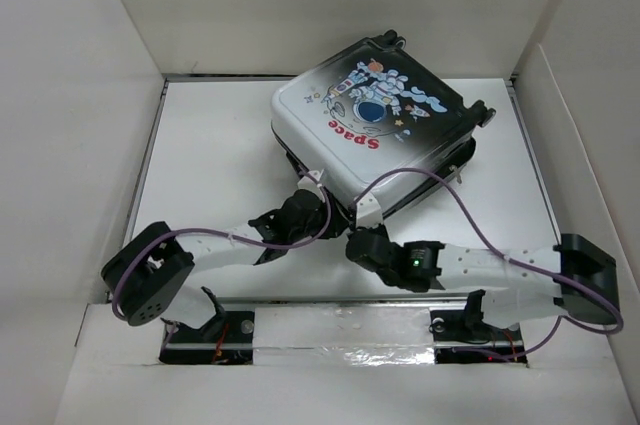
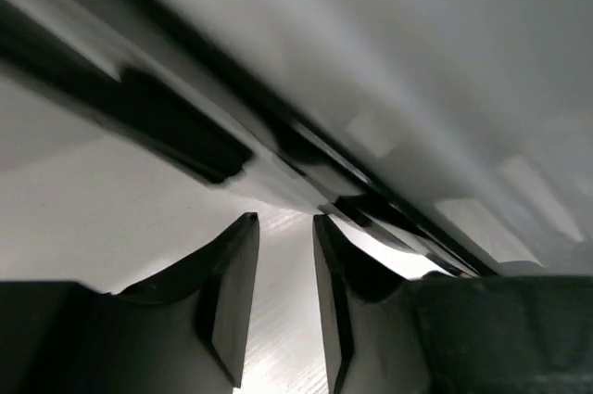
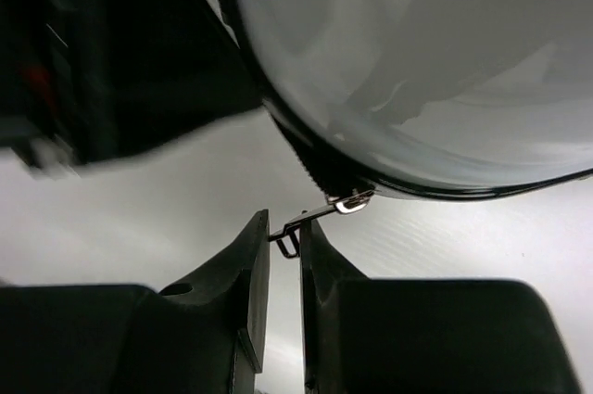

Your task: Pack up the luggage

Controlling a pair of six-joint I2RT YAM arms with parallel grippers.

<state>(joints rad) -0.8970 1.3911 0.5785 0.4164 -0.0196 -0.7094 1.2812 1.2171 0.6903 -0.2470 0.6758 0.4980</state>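
The luggage (image 1: 370, 120) lies flat on the white table (image 1: 210, 145), astronaut and red "Space" print facing up, lid closed. My left gripper (image 1: 313, 177) sits at its near-left edge. In the left wrist view the gripper (image 2: 285, 218) stands narrowly open with nothing between its fingers, just under the case's dark seam (image 2: 195, 148). My right gripper (image 1: 366, 213) is at the near corner. In the right wrist view it (image 3: 283, 227) is shut on the metal zipper pull (image 3: 310, 220), which hangs from the zipper at the shell's rim (image 3: 417, 60).
White cardboard walls (image 1: 80, 95) close in the table on the left, back and right. Purple cables (image 1: 470, 225) loop over both arms. A foil-taped rail (image 1: 340, 330) runs along the near edge between the arm bases.
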